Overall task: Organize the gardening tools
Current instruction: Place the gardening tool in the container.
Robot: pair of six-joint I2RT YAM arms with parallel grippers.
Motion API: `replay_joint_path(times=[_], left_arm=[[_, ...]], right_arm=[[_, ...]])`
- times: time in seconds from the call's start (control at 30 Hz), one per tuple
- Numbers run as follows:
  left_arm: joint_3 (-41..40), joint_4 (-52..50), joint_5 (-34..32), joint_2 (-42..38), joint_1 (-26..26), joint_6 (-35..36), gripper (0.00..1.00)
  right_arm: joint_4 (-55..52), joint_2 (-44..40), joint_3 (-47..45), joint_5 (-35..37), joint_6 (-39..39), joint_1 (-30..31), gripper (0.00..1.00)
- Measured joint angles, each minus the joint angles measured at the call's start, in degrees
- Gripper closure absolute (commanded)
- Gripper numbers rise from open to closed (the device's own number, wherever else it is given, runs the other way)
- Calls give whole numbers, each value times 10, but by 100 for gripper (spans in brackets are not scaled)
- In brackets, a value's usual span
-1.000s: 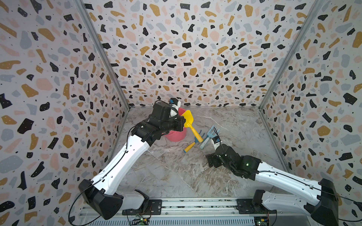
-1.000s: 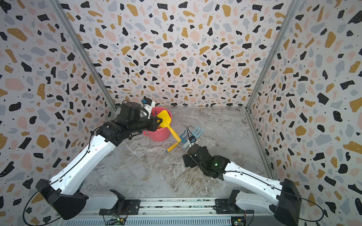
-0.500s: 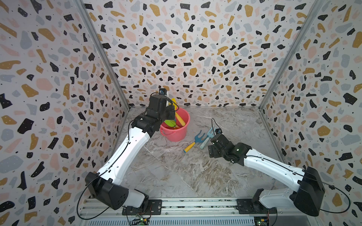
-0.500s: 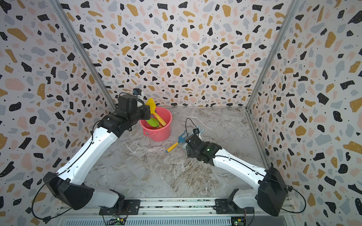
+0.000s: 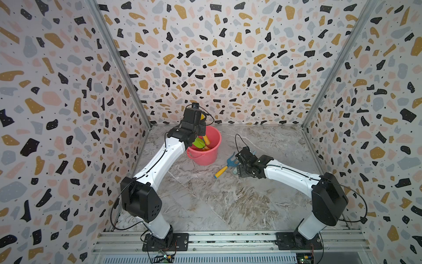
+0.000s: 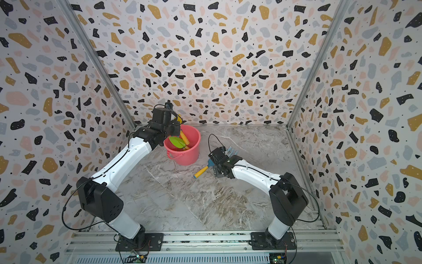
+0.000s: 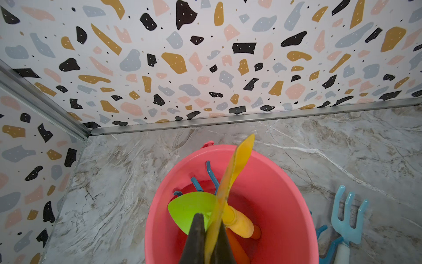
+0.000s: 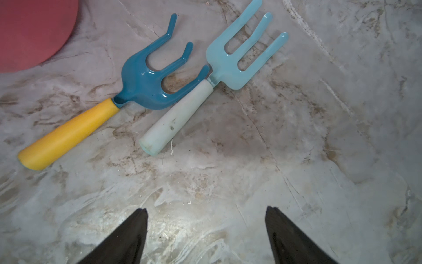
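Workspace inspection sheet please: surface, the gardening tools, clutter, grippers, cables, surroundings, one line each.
Surface: marbled table top, no spills seen.
Job's things: yellow shovel stands handle-down in the pink bucket, with the green spade and a dark-blue rake inside. The second dark-blue rake and the light-blue rake lie side by side on the table beside the bucket.
Clutter: nothing seen.
Grippers: left gripper shut on the shovel's blade; right gripper open, empty, over the table near the two lying rakes.
Cables: black cables loop at both arms' wrists and bases.
Surroundings: terrazzo-patterned walls on three sides; metal rail at the front.
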Motion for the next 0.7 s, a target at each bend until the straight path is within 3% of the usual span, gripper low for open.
replay_joint_path(times=[0.17, 0.7], left_arm=[[-12, 14, 3, 22, 2, -1, 98], [-22, 18, 18, 40, 9, -5, 49]], right_arm=[[-2, 49, 33, -6, -5, -11, 14], [-16, 142, 101, -18, -12, -30, 15]])
